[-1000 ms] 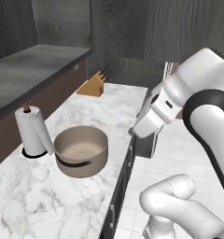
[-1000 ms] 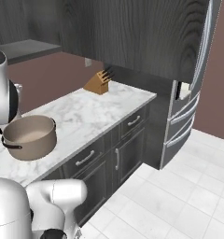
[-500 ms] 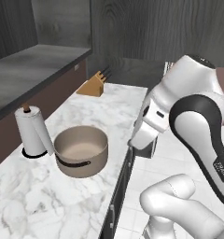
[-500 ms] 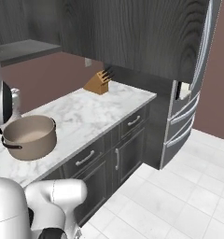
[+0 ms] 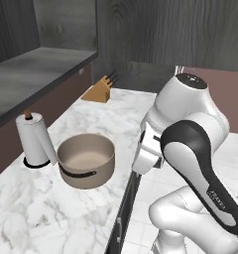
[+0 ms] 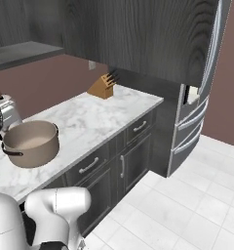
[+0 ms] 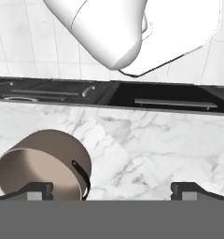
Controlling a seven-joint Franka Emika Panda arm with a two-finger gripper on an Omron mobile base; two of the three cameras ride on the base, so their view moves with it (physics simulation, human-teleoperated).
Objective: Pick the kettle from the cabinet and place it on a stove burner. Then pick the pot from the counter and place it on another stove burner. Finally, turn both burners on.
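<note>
The pot (image 5: 86, 160) sits on the counter (image 5: 106, 124) just beside the paper-towel roll (image 5: 34, 139). The gripper (image 7: 112, 190) hovers wide apart and empty near the pot, probably above it. Centre over the rim first, then descend squarely.

A small line of dark lettering is seen on the black forearm band of the robot arm (image 5: 217, 198) in the left base view; it cannot be made out with certainty. No other text is seen.
</note>
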